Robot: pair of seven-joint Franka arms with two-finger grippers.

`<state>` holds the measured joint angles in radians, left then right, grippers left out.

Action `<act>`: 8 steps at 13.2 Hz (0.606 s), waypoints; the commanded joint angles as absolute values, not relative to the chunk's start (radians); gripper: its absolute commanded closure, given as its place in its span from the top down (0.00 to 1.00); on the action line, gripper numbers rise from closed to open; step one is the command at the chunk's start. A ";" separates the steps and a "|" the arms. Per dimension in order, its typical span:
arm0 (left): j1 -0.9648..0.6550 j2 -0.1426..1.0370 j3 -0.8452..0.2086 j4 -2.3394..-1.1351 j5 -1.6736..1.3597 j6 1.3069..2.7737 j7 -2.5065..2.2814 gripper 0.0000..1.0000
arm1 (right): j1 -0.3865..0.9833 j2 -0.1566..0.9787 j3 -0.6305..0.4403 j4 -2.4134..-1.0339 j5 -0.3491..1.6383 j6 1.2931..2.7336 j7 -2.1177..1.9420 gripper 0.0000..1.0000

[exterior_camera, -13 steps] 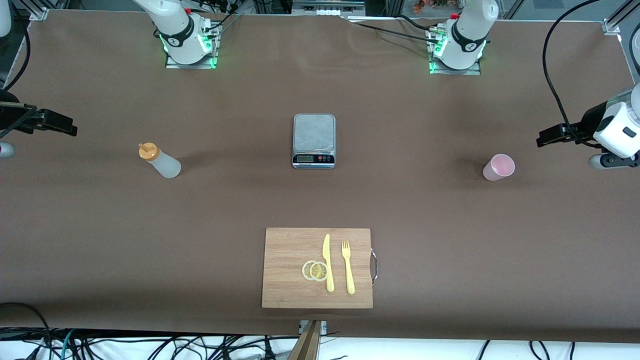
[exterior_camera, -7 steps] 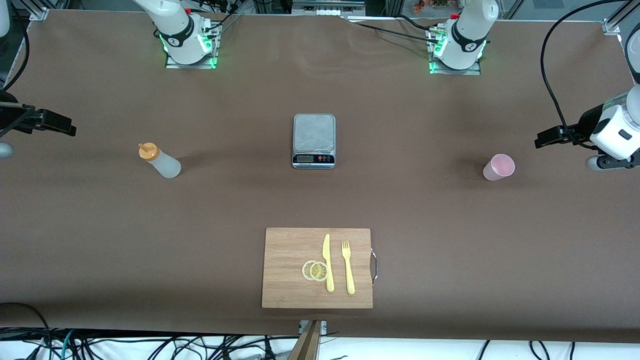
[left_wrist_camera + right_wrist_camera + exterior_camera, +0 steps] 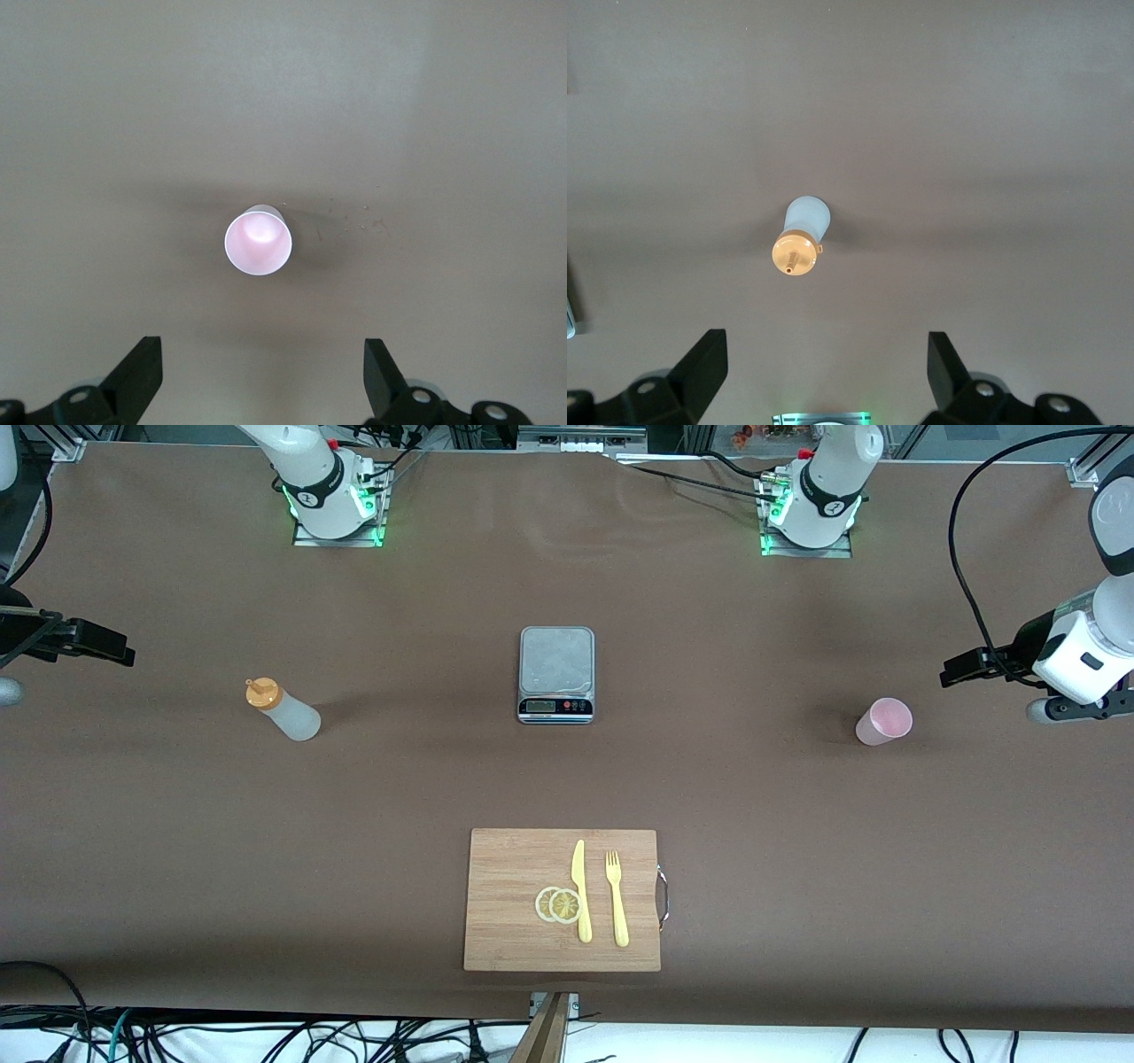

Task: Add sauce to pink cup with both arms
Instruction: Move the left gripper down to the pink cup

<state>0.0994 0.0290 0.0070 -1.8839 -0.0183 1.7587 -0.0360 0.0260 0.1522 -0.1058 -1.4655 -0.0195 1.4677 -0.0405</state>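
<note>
The sauce bottle (image 3: 282,710), whitish with an orange cap, stands toward the right arm's end of the table. The right wrist view looks down on the bottle (image 3: 802,235). My right gripper (image 3: 120,651) hangs open over bare table between the bottle and that table end, and my right gripper (image 3: 824,341) holds nothing. The pink cup (image 3: 883,721) stands upright toward the left arm's end. My left gripper (image 3: 955,670) hovers open over the table beside the cup. In the left wrist view the cup (image 3: 258,241) lies ahead of my empty left gripper (image 3: 260,347).
A kitchen scale (image 3: 555,675) sits mid-table. Nearer the front camera lies a wooden cutting board (image 3: 505,886) with two lemon slices (image 3: 558,904), a yellow knife (image 3: 580,890) and a yellow fork (image 3: 617,897). A black cable (image 3: 961,549) loops above the left arm's end.
The left arm has drifted slightly toward the middle of the table, nearer the cup. The right arm has hardly moved. Both grippers stay open.
</note>
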 commanded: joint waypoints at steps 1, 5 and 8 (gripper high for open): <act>0.115 -0.046 0.003 -2.060 -0.025 1.891 -0.002 1.00 | 0.023 0.166 -0.104 -1.437 -0.023 1.462 -0.044 1.00; 0.205 -0.048 0.000 -2.187 -0.018 2.047 0.115 1.00 | 0.025 0.166 -0.103 -1.437 -0.020 1.462 -0.044 1.00; 0.206 -0.037 0.000 -2.215 -0.018 2.091 0.114 1.00 | 0.029 0.175 -0.101 -1.443 -0.020 1.466 -0.044 1.00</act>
<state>0.2035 -0.0060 0.0091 -2.1779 -0.0182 2.0627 0.0952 0.0294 0.1550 -0.1043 -1.4654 -0.0193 1.4682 -0.0405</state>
